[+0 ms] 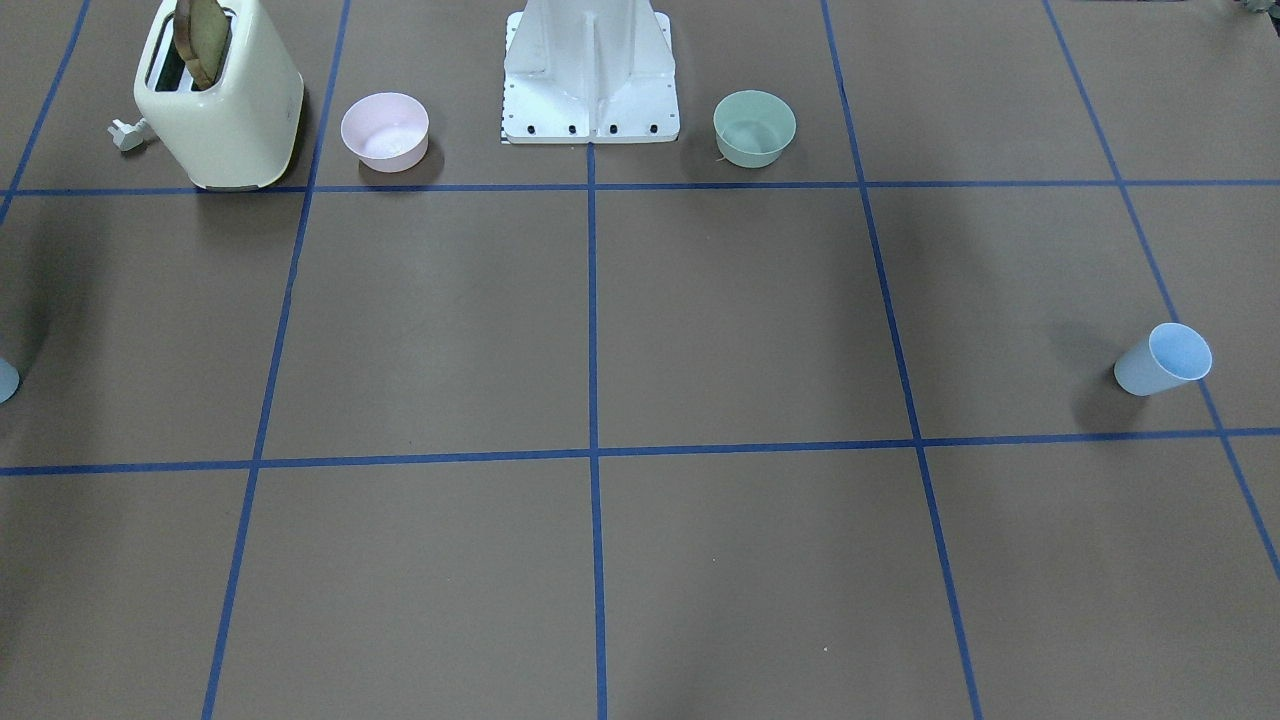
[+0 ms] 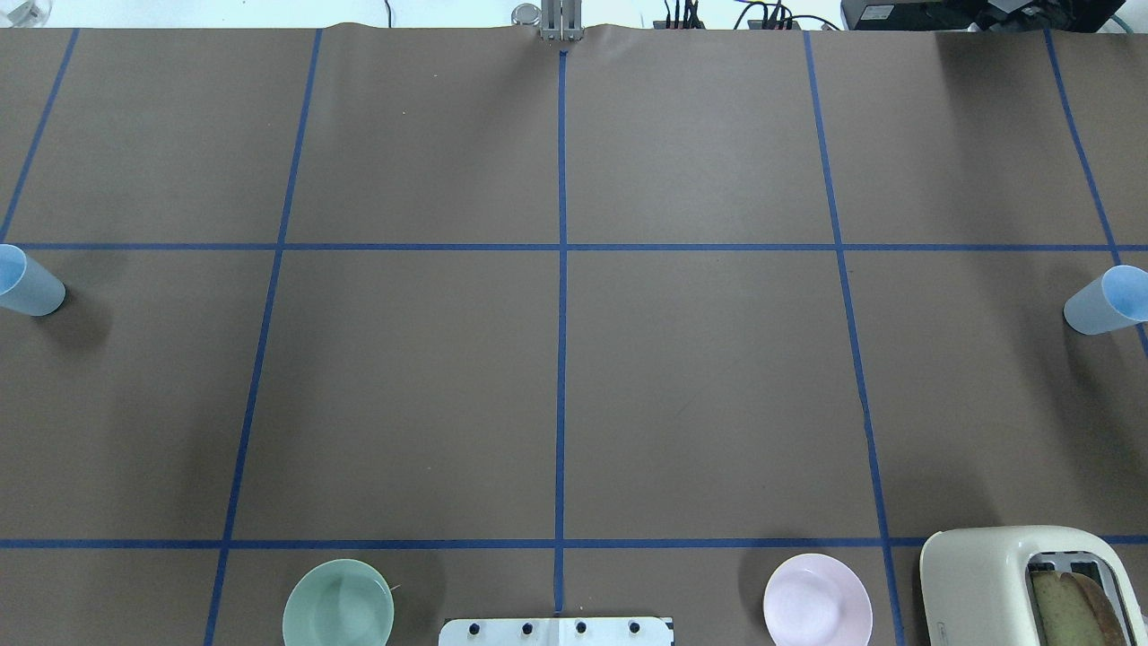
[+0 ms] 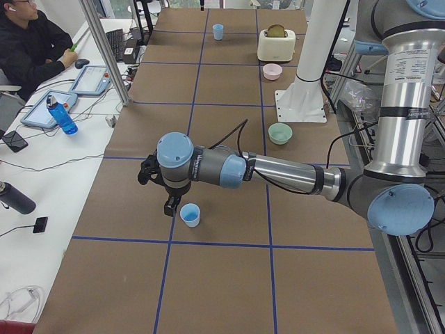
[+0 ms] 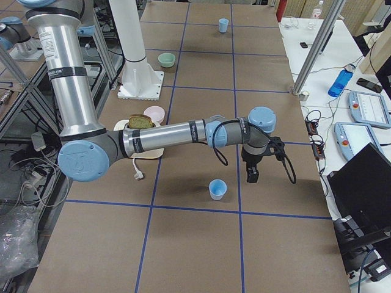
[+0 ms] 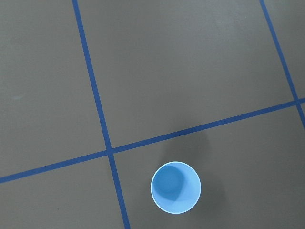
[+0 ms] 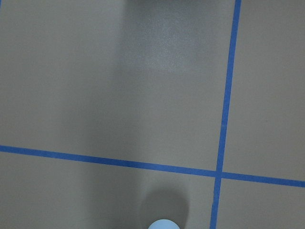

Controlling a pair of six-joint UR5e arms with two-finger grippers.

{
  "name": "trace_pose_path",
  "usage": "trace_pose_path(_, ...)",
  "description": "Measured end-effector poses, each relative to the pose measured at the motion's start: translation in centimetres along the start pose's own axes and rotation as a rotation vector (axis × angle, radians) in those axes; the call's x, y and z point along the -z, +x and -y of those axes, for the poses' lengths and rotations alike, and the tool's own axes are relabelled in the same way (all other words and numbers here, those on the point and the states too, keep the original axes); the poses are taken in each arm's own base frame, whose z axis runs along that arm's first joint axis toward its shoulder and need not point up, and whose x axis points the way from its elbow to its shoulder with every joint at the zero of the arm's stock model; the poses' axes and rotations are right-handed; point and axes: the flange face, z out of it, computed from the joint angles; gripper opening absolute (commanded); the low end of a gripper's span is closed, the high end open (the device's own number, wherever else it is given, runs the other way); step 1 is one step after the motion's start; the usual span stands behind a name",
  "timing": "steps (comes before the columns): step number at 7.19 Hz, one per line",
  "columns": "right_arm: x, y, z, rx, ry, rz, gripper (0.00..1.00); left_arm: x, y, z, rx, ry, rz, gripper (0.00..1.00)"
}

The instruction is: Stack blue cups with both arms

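Observation:
Two pale blue cups stand upright, one at each end of the table. The cup at my left end point(image 2: 27, 284) also shows in the front view point(image 1: 1165, 361), the left side view point(image 3: 190, 215) and the left wrist view point(image 5: 176, 187). The cup at my right end point(image 2: 1105, 301) also shows in the right side view point(image 4: 217, 189), and its rim shows in the right wrist view point(image 6: 163, 224). My left gripper point(image 3: 171, 207) hangs just beside and above the left cup. My right gripper point(image 4: 251, 177) hangs beside the right cup, apart from it. I cannot tell whether either gripper is open or shut.
A cream toaster point(image 1: 220, 95) holding bread, a pink bowl point(image 1: 385, 130), the white base point(image 1: 590, 75) and a mint-green bowl point(image 1: 754, 127) stand along the robot's edge. Blue tape lines grid the brown table. An operator point(image 3: 31, 45) sits beside the table.

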Motion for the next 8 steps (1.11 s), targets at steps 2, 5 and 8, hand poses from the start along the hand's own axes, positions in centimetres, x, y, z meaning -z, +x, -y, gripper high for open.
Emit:
trace_pose_path(2,0.0,0.0,0.2,0.001,0.000,0.003,1.00,0.0,0.0,0.0,0.002,0.000,0.000,0.98)
trace_pose_path(5,-2.6,2.7,-2.3,-0.039,-0.042,-0.013,1.00,-1.4,-1.4,1.2,0.018,-0.024,0.003,0.98)
trace_pose_path(8,-5.5,4.7,-6.0,-0.072,-0.050,-0.012,1.00,-5.6,-5.2,4.4,0.024,-0.042,0.007,0.98)
